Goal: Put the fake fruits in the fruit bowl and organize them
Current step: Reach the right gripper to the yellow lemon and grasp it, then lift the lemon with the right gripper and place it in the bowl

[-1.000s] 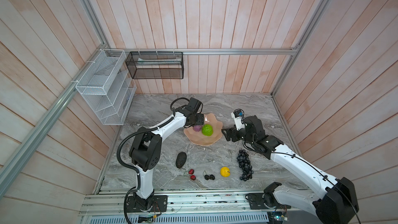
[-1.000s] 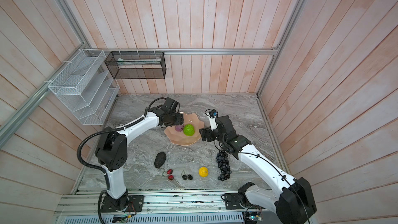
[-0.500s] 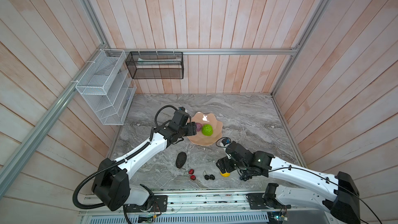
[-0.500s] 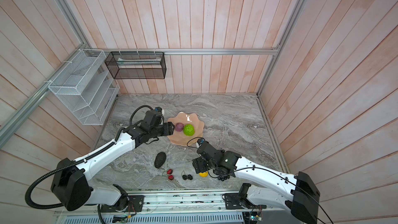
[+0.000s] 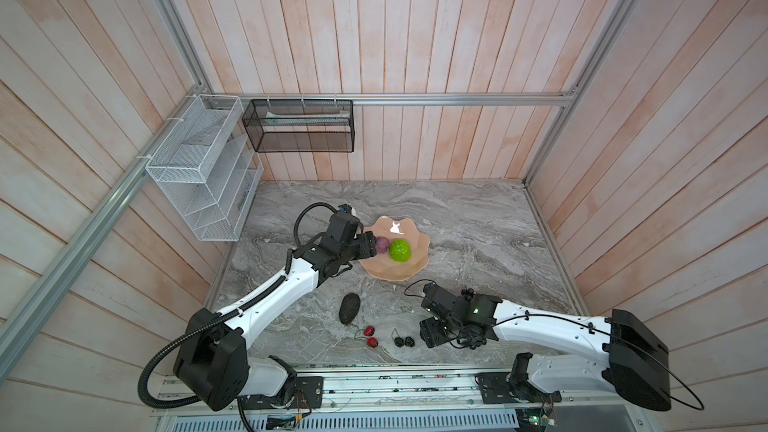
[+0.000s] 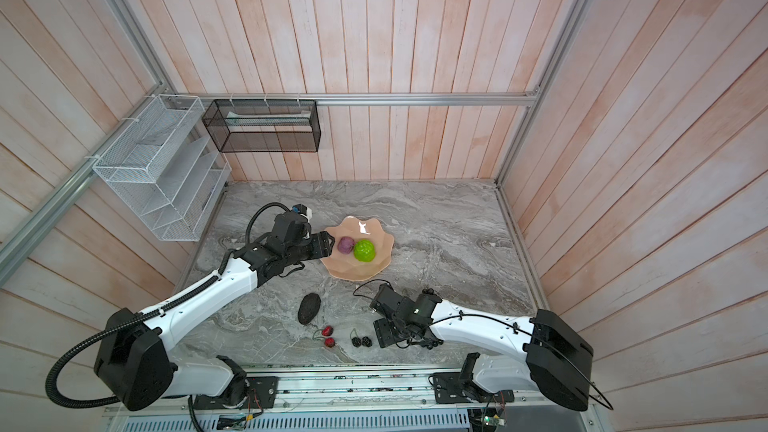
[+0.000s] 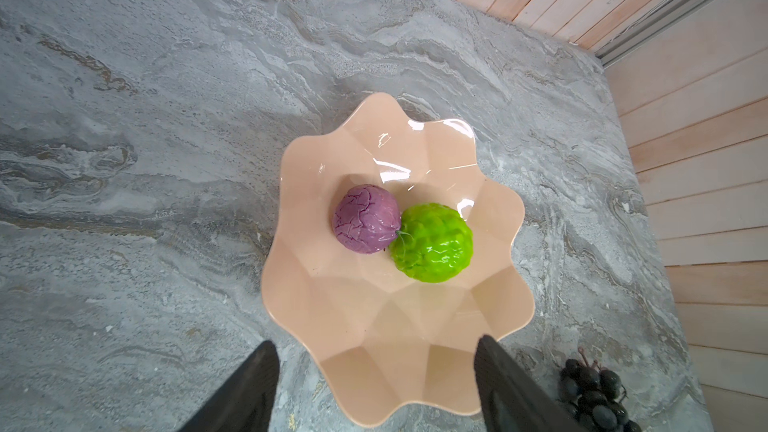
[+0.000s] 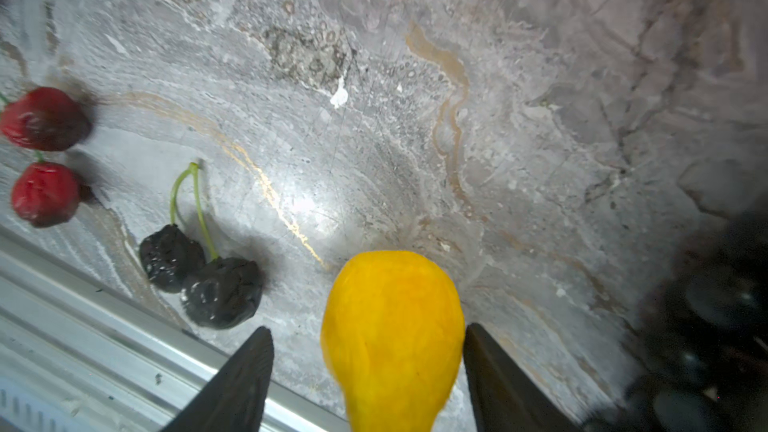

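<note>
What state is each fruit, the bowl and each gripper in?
Bowl: upright, two fruits inside.
Purple fruit: in bowl.
Green fruit: in bowl.
Avocado: on table.
Red pair: on table.
Black pair: on table.
Grapes: on table.
Yellow fruit: on table, between right jaws.
Left gripper: open, empty.
Right gripper: open around yellow fruit.

fruit bowl (image 7: 374, 326) — front bare | black berry pair (image 8: 199, 280) beside yellow one (image 8: 392, 338)

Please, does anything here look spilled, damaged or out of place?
Nothing looks spilled or damaged. The fruit bowl holds the purple fruit and green fruit, touching. The avocado, red pair and black berry pair lie on the table; the yellow fruit sits inside the open right gripper.
</note>
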